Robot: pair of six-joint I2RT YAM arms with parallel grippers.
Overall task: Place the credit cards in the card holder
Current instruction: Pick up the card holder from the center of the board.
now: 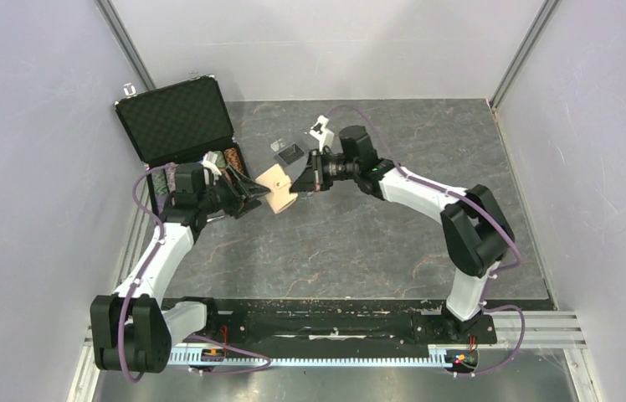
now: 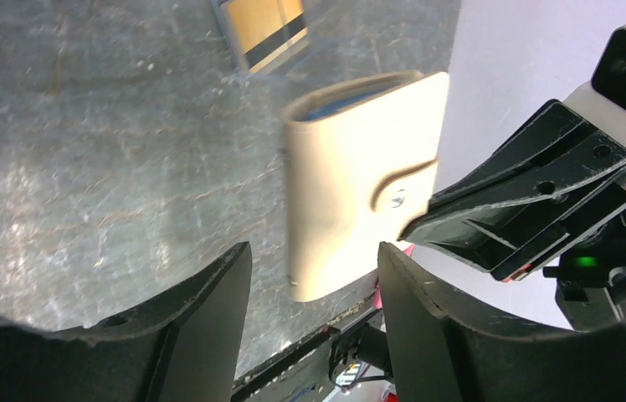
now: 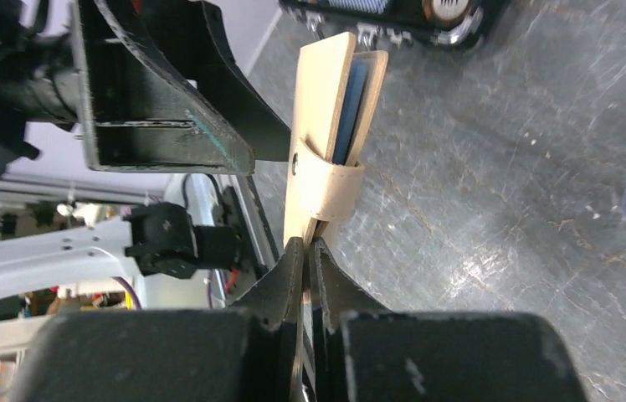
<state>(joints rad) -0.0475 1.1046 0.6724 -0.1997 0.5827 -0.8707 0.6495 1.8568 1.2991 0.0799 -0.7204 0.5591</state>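
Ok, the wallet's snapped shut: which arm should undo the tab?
Left. The right gripper is shut on the card holder's edge, so it's occupied holding it. The left gripper is open and faces the side with the snap tab.

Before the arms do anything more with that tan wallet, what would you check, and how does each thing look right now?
1. Right gripper has a firm pinch on the wallet edge: ok.
2. Left gripper open and ready to help: ok. Its fingers sit either side of the wallet's corner.
3. Left fingers touching the wallet: cannot tell.
4. Wallet open to take cards: not ok. The tab wraps it shut.
5. Gold card within sight on the table: ok.
6. Black card located: cannot tell.
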